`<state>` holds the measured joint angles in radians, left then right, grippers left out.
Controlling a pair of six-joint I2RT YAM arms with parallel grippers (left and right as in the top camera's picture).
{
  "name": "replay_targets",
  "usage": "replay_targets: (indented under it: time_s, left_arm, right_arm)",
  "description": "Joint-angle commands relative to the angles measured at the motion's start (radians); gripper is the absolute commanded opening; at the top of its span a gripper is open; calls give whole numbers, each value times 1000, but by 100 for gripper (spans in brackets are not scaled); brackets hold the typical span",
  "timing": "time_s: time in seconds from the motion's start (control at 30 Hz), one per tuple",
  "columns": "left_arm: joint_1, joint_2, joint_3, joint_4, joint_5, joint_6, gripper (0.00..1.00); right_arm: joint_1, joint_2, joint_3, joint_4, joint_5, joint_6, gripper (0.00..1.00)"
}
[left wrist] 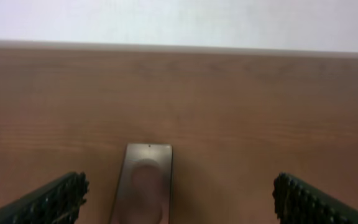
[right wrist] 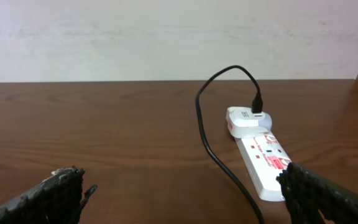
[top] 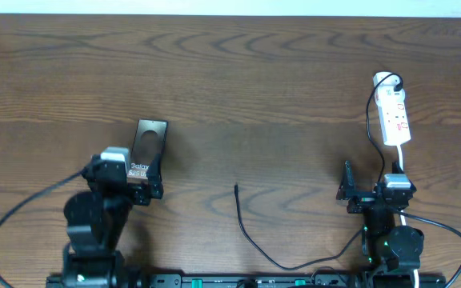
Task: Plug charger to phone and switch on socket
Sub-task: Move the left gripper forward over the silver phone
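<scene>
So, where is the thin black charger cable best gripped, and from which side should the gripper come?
I would grip the thin black charger cable just behind its small plug tip, coming down from above, one finger each side. That end lies flat and nearly straight on the brown wooden table, pointing toward the far edge.

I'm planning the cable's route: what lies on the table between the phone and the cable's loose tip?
Nothing: the overhead view shows only bare tabletop between the phone and the cable tip.
</scene>
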<state>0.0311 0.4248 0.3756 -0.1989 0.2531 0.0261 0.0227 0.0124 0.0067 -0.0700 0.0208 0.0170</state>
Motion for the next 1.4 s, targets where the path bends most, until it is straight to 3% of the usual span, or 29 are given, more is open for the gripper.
replay_targets:
  time_s: [0.0,0.13,0.33,0.43,0.87,1.23,1.33,1.37]
  left_arm:
    - [3,158,173,-96,-12,-6,98]
    - [3,319,353,-282,-44,-6,98]
    - [3,603,670,-678,-153,-5,98]
    - [3,686,726,-770,-153,-5,98]
    - [3,893,726,-783,-122,-5,98]
    - [3,1003,726,-697,-83,-5,98]
    - [3,1069,726,-662,-82,-5,59]
    - [3,1106,726,-655,-82,-5,55]
  right_arm:
    - [-4,-6,-1,-5,-5,-11,99]
    - [-4,-6,-1,-5,-5,-11,99]
    - [-4,-6,-1,-5,-5,-11,99]
    - [-4,-6,-1,-5,-5,-11,99]
    - [-4,-6,-1,-5,-5,-11,99]
    - [-4,-6,-1,-5,-5,-11,99]
    - [-4,-6,-1,-5,-5,-11,99]
    - [-4,-6,-1,-5,-5,-11,99]
